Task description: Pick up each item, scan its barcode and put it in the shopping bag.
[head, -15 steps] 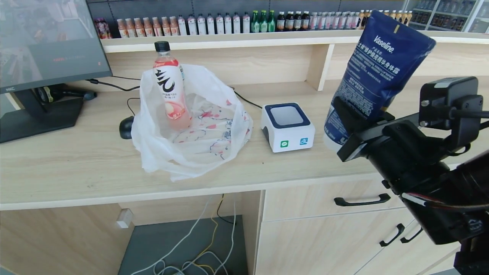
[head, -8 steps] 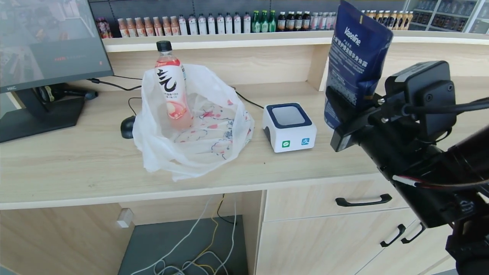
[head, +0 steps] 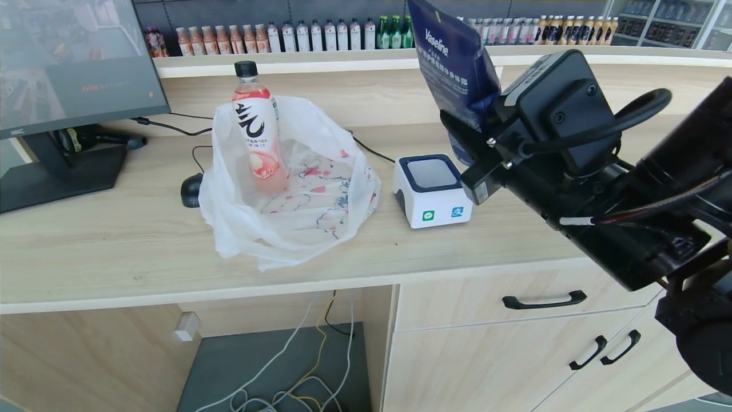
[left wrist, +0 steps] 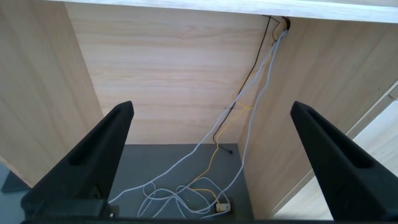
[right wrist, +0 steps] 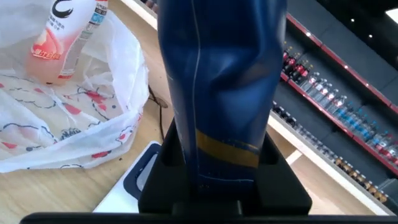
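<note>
Left pincer [left wrist: 211, 107] faces the recess under the surface [head: 114, 240], fingers wide apart, holding nothing; cables [left wrist: 205, 186] on the floor there; shopping bag [head: 297, 217] open on the surface, pink bottle [head: 257, 131] upright inside; scanner [head: 432, 191] just right of the bag; right pincer [head: 477, 129] clamped on the blue pouch [head: 454, 68], upright in the air, above the scanner.

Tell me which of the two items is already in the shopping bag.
The pink drink bottle stands upright in the white bag; the right gripper holds the blue pouch.
</note>
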Robot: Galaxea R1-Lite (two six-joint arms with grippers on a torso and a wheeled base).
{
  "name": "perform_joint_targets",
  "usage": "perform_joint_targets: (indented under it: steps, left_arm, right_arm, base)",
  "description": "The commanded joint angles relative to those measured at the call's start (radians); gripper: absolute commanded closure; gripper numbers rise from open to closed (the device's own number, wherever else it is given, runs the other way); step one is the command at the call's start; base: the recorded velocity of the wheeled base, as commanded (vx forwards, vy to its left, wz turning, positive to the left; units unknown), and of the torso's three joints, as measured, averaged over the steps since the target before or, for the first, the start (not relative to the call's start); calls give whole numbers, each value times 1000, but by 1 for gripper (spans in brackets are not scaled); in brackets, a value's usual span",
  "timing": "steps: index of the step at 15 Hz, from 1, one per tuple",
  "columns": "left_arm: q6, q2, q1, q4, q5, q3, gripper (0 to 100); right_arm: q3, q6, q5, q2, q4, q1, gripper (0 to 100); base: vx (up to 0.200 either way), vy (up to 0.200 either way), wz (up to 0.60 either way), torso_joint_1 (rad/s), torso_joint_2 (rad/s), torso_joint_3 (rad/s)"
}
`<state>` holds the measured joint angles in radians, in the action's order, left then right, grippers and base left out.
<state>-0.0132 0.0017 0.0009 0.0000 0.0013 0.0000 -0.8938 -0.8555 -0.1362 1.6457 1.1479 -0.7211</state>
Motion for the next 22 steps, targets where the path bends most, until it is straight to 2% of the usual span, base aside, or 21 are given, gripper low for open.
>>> perform_joint_targets:
  steps: [1,5,10,19,22]
  left_arm:
    - [-1,0,1,0,0,0,0]
    - [-1,0,1,0,0,0,0]
    - [-1,0,1,0,0,0,0]
    - [-1,0,1,0,0,0,0]
    - [-1,0,-1,0,0,0,0]
  right_arm:
    - [-17,-16,40,0,-25,14,100]
    - [-74,-85,227,11,-149,117,100]
    - [-169,-185,379,74,-261,167,100]
    - [-215,-295,518,129,-350,229,100]
    - [-332,-335,558,155,-456,265,100]
  base:
    - [0,0,0,0,0,0]
    - [0,0,0,0,0,0]
    - [0,0,0,0,0,0]
    - [0,0,0,0,0,0]
    - [0,0,0,0,0,0]
